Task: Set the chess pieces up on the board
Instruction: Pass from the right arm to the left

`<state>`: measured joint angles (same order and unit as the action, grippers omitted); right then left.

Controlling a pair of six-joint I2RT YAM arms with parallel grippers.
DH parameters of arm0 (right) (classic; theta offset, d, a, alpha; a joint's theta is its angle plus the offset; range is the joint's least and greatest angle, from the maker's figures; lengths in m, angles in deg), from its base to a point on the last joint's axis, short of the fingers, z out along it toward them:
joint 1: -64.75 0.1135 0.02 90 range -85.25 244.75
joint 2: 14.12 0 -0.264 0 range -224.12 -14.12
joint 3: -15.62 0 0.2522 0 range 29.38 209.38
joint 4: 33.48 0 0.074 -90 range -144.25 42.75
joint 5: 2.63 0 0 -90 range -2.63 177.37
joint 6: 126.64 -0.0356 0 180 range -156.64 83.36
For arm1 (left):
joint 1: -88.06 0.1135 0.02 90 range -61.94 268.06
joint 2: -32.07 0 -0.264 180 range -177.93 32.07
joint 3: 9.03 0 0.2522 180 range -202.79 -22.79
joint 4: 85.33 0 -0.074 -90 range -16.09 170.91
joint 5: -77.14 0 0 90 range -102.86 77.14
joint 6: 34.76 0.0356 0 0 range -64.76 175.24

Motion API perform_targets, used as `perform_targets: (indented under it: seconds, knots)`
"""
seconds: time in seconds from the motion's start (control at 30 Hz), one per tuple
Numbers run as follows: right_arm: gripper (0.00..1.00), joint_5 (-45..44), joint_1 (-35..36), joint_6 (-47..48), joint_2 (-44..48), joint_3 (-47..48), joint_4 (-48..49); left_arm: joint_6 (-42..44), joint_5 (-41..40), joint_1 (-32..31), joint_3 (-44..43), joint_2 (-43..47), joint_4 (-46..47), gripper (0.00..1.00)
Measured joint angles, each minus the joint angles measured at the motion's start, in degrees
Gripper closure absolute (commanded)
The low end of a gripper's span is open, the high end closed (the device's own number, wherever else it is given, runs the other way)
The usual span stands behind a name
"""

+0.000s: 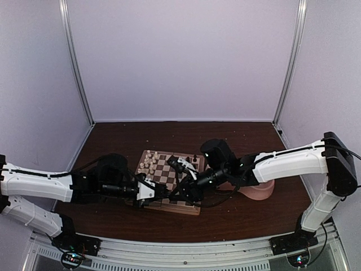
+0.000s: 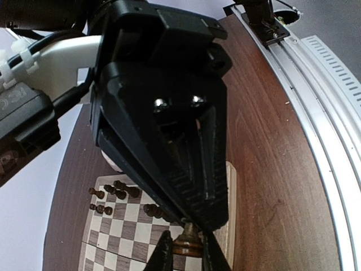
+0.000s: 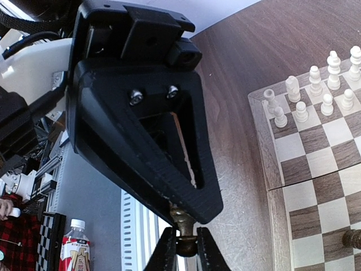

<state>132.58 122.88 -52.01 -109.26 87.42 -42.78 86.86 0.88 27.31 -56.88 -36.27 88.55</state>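
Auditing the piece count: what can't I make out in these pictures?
Top view: the left gripper and right gripper cover the checkered wooden chessboard's near squares.
Left wrist: the right gripper blocks some squares.
Right wrist: both grippers half-hide the gripped dark brown carved piece; type unreadable.

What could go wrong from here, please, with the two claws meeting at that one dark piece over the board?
1. The left claw and right claw both pinch one small dark piece, tip to tip. If either lets go before the other grips firmly, it may twist or drop.
2. On the board, standing dark pieces sit beneath the handover, so a falling piece or a low swing could topple them.
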Motion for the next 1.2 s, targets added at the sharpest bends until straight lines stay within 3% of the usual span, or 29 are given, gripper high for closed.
perform_targets:
  seconds: [0.13,0.23,0.37,0.77,1.0,1.2]
  knots:
    - [0.78,-0.24,0.02,0.09,0.0,0.0,0.37,0.0,0.02,0.0,0.0,0.55,-0.15,0.91]
    - [0.6,-0.5,0.02,-0.17,0.0,-0.02,0.87,-0.26,-0.22,0.0,0.22,1.14,0.13,0.91]
    - [0.55,-1.64,0.02,-1.38,0.22,-1.22,4.07,-1.84,-1.68,0.0,1.64,2.19,3.48,0.91]
    - [0.57,-2.91,0.02,-9.09,2.43,-9.75,20.52,-8.55,-4.68,0.0,7.19,3.85,15.19,0.91]
    - [0.58,-4.13,0.0,-10.71,4.07,-10.43,24.57,-9.94,-3.28,0.0,7.19,3.82,16.96,0.91]
    - [0.66,-4.76,0.0,-11.56,4.07,-10.73,25.9,-10.73,-1.95,0.0,7.19,3.19,18.1,0.91]
